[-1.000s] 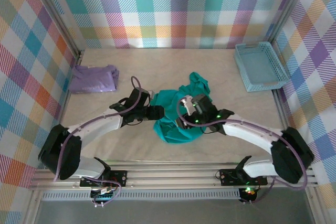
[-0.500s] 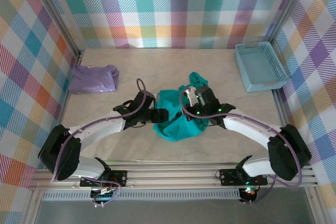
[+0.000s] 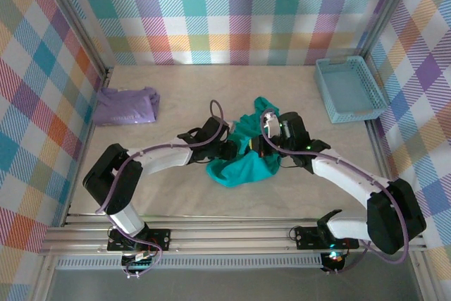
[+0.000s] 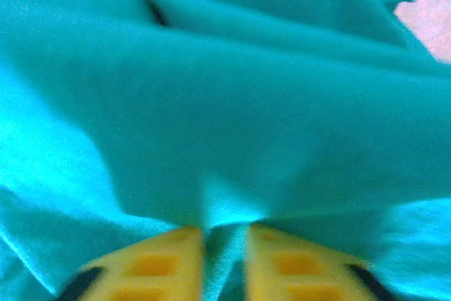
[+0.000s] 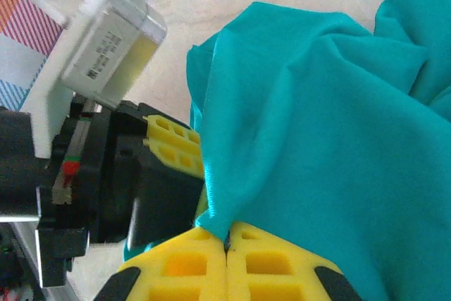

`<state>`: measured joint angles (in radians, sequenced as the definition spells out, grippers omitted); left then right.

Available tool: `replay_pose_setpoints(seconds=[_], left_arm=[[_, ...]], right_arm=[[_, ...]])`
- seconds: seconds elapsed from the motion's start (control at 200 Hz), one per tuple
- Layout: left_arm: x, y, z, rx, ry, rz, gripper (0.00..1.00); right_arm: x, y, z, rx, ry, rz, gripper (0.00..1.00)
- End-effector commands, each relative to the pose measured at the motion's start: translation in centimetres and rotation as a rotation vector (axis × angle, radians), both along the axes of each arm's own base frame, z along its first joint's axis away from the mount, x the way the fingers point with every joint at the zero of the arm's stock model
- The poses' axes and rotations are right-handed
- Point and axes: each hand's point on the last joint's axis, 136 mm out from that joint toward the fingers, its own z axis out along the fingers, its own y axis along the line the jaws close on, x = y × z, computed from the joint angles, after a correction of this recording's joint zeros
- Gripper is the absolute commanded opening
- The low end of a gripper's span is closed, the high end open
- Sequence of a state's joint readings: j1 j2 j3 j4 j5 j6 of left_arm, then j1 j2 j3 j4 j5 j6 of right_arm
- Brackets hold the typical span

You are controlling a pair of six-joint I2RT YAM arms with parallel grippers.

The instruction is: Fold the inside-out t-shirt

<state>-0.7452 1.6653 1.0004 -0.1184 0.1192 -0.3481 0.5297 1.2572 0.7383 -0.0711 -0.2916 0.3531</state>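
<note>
The inside-out t-shirt [image 3: 239,169] is a crumpled teal heap in the middle of the table. My left gripper [image 3: 237,149] presses into its left side, and my right gripper [image 3: 260,150] sits close beside it on the heap's top. In the left wrist view the yellow fingers [image 4: 173,262] stand almost together with a fold of the t-shirt [image 4: 225,89] between them. In the right wrist view the right gripper [image 5: 225,248] is shut on a hemmed edge of the t-shirt [image 5: 324,125], with the left gripper's yellow finger [image 5: 173,142] just beyond it.
A purple plastic bag [image 3: 127,106] lies at the far left of the table. A light blue basket [image 3: 350,89] stands at the far right. Plaid walls close the table on three sides, and a metal rail runs along the near edge.
Both grippers have moved closer together; the right one has shut on the t-shirt, and the left one is still closing. The cloth has bunched up and shifted slightly with them.
</note>
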Motion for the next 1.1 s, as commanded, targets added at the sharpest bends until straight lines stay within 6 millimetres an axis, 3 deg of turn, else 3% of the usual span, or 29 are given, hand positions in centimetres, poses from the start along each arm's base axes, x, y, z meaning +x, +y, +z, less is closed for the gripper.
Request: replay_pose_setpoints(seconds=[0.0, 0.39, 0.585, 0.665, 0.745, 0.91, 1.095], left_arm=[[1.6, -0.6, 3.8, -0.085, -0.078, 0.0, 0.0], [-2.5, 3.1, 10.7, -0.267, -0.045, -0.055, 0.0], [-3.8, 3.5, 14.7, -0.362, -0.083, -0.075, 0.0], [-4.6, 2.8, 17.1, -0.44, -0.096, -0.116, 0.0], [-5.0, 2.4, 18.3, -0.467, -0.095, -0.148, 0.0], [-5.1, 2.5, 18.7, -0.456, -0.102, -0.158, 0.0], [-5.2, 2.6, 18.4, -0.447, -0.094, -0.155, 0.0]], right_arm=[[-0.1, -0.7, 1.5, 0.039, 0.021, -0.025, 0.0], [-1.0, -0.8, 5.7, 0.023, -0.117, 0.074, 0.02], [-1.0, -1.5, 6.1, -0.026, -0.134, 0.064, 0.05], [-1.1, -1.5, 6.5, -0.047, -0.182, 0.088, 0.13], [-1.4, -1.0, 7.2, -0.064, -0.259, 0.143, 0.23], [-2.4, 1.0, 7.1, -0.124, -0.381, 0.248, 0.48], [-3.3, 3.2, 6.0, -0.198, -0.441, 0.371, 0.66]])
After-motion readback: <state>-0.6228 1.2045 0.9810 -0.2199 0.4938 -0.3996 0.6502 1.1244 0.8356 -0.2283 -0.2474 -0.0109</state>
